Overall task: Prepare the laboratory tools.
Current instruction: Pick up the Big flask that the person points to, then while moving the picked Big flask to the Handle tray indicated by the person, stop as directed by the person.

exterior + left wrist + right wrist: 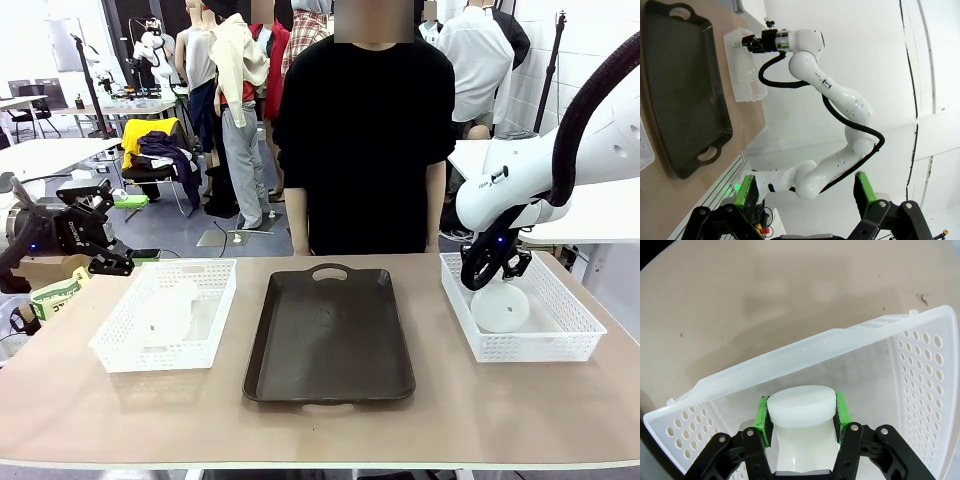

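One translucent white flask lies in the right mesh basket. My right gripper reaches down into that basket and is shut on the flask's neck. The right wrist view shows the green pads pressed on both sides of the neck just below the flask's wide top. A second flask lies in the left basket. My left gripper hangs off the table's left end. In the left wrist view, the left gripper is open with nothing between its fingers.
A dark brown tray with handles lies in the middle of the table between the two baskets. A person in black stands at the far edge behind the tray. The left wrist view looks across the tray to the right basket.
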Available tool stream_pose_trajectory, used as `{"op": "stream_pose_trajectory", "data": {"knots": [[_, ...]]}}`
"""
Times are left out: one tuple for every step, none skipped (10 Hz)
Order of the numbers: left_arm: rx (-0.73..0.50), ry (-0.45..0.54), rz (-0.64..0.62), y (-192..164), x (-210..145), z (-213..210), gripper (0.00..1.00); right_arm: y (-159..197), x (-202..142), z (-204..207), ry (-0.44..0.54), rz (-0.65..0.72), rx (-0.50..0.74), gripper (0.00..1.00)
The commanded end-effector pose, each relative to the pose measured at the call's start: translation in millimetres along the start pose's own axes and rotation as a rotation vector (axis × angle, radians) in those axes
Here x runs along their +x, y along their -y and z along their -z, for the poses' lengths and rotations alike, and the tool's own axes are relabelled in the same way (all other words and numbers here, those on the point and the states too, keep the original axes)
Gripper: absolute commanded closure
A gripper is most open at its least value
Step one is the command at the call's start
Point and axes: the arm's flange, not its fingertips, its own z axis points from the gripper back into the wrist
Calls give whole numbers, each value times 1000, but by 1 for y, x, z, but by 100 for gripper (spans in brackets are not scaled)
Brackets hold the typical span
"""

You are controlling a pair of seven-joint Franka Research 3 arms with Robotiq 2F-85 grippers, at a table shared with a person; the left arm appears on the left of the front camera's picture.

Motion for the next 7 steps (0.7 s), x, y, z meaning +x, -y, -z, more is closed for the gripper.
{"op": "stream_pose_trajectory", "data": {"knots": [[-3,5,13,0,-1,-1,0,-3,-1,0,2,-4,4,100],[-3,5,13,0,-1,-1,0,-3,-1,0,2,-4,4,100],[-3,5,13,0,-1,-1,0,-3,-1,0,2,-4,4,100],[-3,5,13,0,-1,-1,0,-3,-1,0,2,-4,4,100],[-3,5,13,0,-1,-1,0,-3,-1,0,2,-4,4,100],[-3,5,13,0,-1,-1,0,-3,-1,0,2,-4,4,100],[-3,5,13,0,-1,-1,0,-3,-1,0,2,-4,4,100]]}}
